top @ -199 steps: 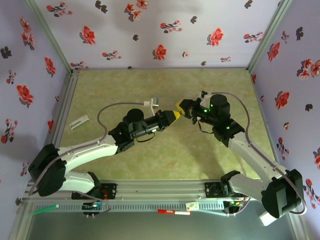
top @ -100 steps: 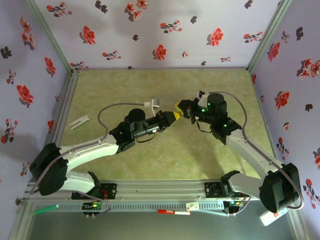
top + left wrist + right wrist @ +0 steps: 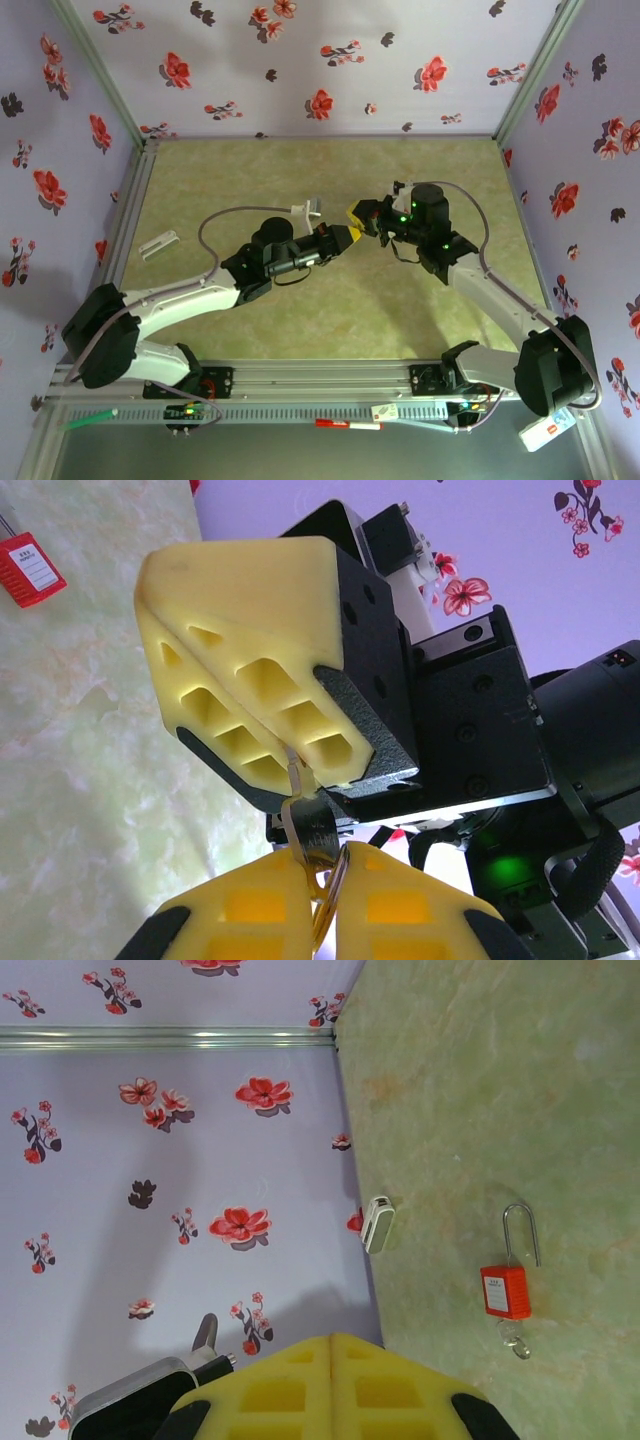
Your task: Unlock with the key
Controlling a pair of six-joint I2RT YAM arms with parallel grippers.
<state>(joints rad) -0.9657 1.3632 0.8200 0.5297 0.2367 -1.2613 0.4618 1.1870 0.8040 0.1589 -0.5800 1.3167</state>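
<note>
Left tool (image 3: 325, 872) clamped tight on the key (image 3: 308, 832), dark head and gold ring (image 3: 334, 908) wedged between its pads (image 3: 250, 912). Right tool (image 3: 330, 1352) closed, its tips touching the key's thin pale end.

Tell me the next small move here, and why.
Probably open the right gripper slightly. Both grippers are shut on the key in mid-air: the left gripper pinches its head end, the right its thin tip. The red padlock lies untouched on the table.
</note>
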